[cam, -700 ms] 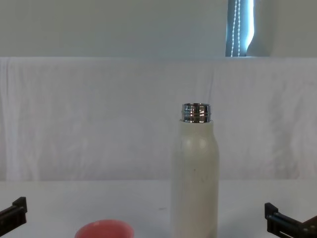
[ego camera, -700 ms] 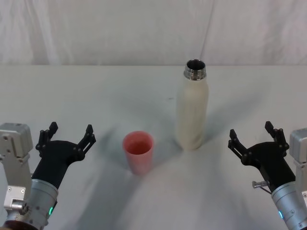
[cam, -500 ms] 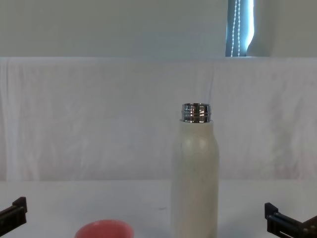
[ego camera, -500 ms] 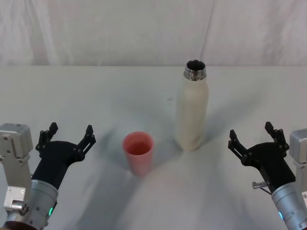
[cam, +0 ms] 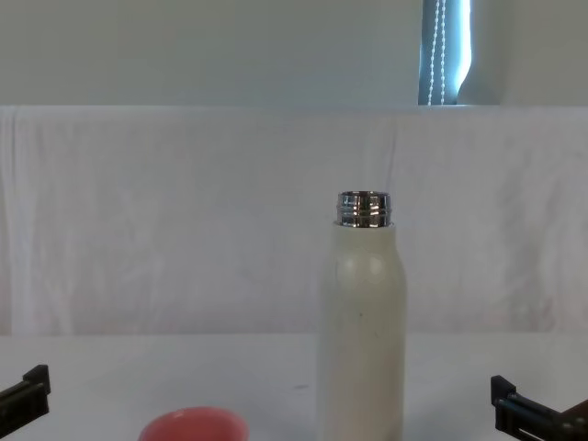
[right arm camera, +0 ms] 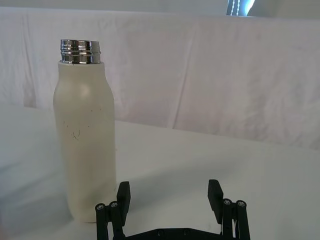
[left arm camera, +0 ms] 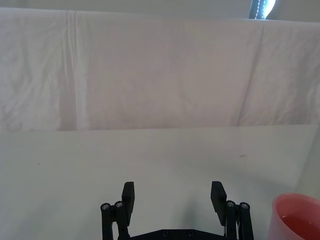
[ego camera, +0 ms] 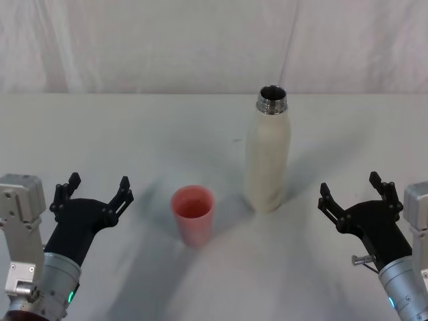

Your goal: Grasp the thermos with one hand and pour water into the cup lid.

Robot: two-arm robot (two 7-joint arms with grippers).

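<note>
Thermos (ego camera: 269, 158) upright and uncapped near the table's (ego camera: 120, 127) middle, toward the right edge; cup lid (ego camera: 193, 213) just beside, nearer the front edge. Right gripper (ego camera: 353, 192) low by the front right corner, jaws spread wide, holding nothing. Left gripper (ego camera: 93, 192) likewise wide open and empty by the front left corner. Best reached with the right: approach level, straddle the cream body at mid-height, close squarely before lifting. Compared with the earlier frames, nothing shifted.
</note>
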